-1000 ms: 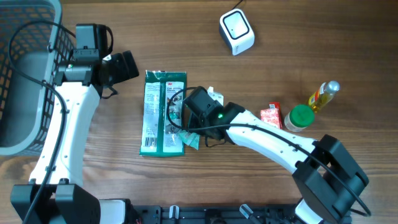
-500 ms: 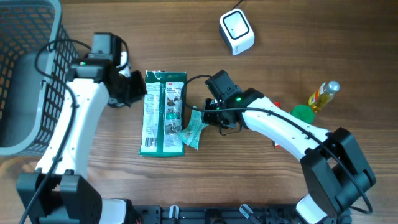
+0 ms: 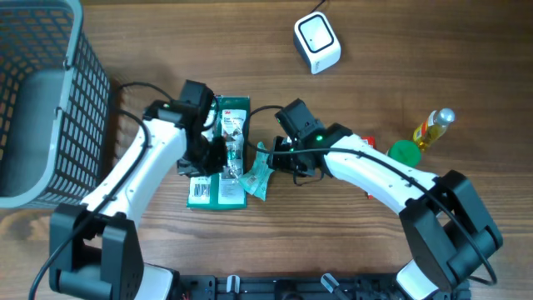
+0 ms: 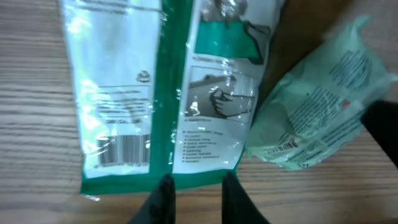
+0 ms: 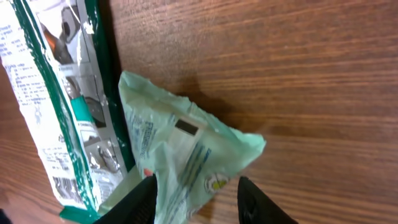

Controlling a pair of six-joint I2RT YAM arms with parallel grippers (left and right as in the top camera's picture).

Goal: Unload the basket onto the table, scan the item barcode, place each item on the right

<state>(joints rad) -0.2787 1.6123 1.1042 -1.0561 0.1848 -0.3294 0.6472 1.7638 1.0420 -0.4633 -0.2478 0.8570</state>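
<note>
left gripper [image 4: 196, 194] has been swung over the green packet [image 4: 124, 93] mid-desk, fingers nearly closed, grip can't be told; small pouch [image 5: 186, 155] beside it now pinched by the right gripper [image 5: 199, 202], scanner [image 3: 316, 42] at the far edge not yet reached

A long green-and-white packet [image 3: 234, 115] lay flat on the bench [image 3: 416, 50], printed side up, its barcode [image 4: 124, 149] near one end. A crumpled pale green pouch [image 3: 260, 175] sat tilted against its edge, showing a small barcode [image 4: 281, 149]. The white scanner [image 3: 317, 42] stood well apart.
</note>
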